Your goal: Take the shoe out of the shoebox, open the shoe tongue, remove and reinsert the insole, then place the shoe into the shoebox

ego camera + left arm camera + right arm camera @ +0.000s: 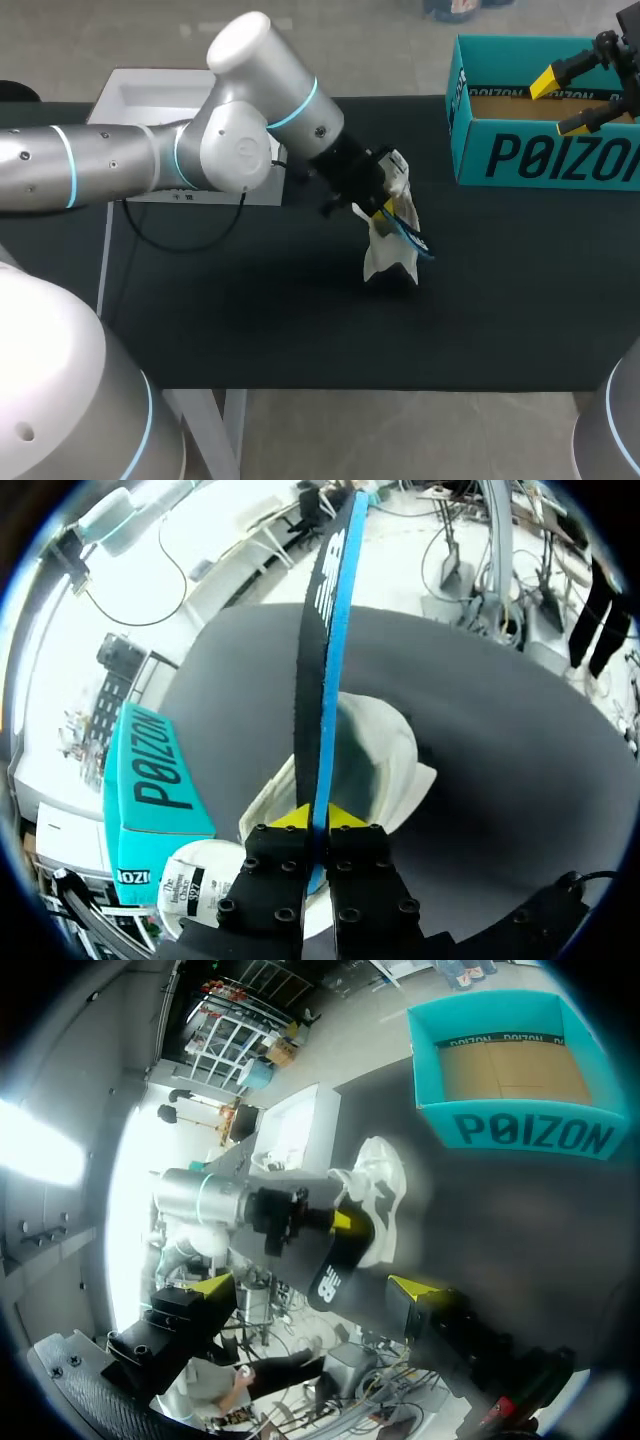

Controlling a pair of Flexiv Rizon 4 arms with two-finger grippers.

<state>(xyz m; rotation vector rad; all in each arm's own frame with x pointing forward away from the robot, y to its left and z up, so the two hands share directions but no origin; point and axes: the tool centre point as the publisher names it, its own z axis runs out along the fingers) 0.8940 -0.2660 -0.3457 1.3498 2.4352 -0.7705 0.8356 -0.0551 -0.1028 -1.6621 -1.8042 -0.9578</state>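
Observation:
My left gripper (385, 205) hangs over the middle of the black mat, shut on a thin black insole with a blue edge (320, 630). Seen edge-on in the left wrist view, the insole runs out from between the yellow tips of the left gripper (317, 818). Just under it a white shoe (390, 258) stands tilted on the mat; the shoe (385, 750) shows its opening. Whether the insole's far end still touches the shoe I cannot tell. The teal shoebox (540, 150) sits open at the back right. My right gripper (560, 102) hovers over it, open and holding nothing.
A white box (150, 95) lies at the table's back left, partly under my left arm. A black cable (170, 240) loops on the mat below that arm. From the right wrist view the shoebox (520, 1130) shows a bare brown floor.

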